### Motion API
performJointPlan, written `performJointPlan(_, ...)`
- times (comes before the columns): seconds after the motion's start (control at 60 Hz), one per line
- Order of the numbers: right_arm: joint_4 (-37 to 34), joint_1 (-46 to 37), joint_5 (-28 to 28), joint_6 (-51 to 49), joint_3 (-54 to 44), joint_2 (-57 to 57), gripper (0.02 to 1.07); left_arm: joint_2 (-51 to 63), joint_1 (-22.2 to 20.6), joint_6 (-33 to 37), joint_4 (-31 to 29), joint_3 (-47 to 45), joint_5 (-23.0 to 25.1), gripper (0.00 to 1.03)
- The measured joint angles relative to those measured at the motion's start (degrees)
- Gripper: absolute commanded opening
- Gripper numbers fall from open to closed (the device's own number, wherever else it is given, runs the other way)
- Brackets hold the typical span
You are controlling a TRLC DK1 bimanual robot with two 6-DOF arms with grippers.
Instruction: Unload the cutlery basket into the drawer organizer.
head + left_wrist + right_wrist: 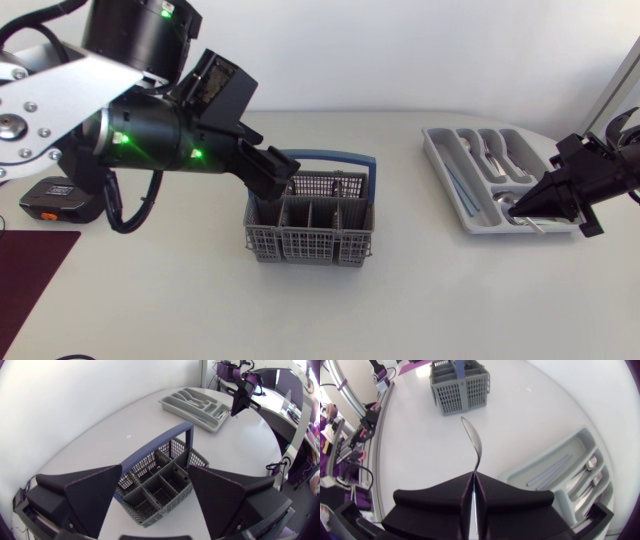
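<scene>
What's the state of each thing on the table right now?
Cutlery basket: upright, handle raised, compartments in view empty.
Left gripper: open, above the basket.
Spoon: clamped by its handle, bowl pointing ahead.
Right gripper: shut on the spoon.
Drawer organizer: cutlery in several compartments.

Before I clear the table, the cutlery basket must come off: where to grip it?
By the blue handle, from above: it stands upright across the middle of the cutlery basket, a slim bar easily straddled. The left gripper hangs open over it.
</scene>
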Motion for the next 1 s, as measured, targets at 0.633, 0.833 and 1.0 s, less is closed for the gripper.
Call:
performJointPlan(0.633, 1.8, -5.9, 18.2, -14.2, 26.9, 25.0, 0.08, -0.5, -1.5, -0.2, 0.4, -1.2, -3.0, 0.92)
performJointPlan(0.833, 6.5, -5.9, 20.7, -15.1, 28.0, 28.1, 0.08, -0.5, -1.5, -0.2, 0.4, -1.2, -3.0, 0.92)
performJointPlan(1.0, 8.0, -5.8, 22.0, -15.3, 28.0, 29.1, 0.08, -0.5, -1.5, -0.2, 0.4, -1.2, -3.2, 0.92)
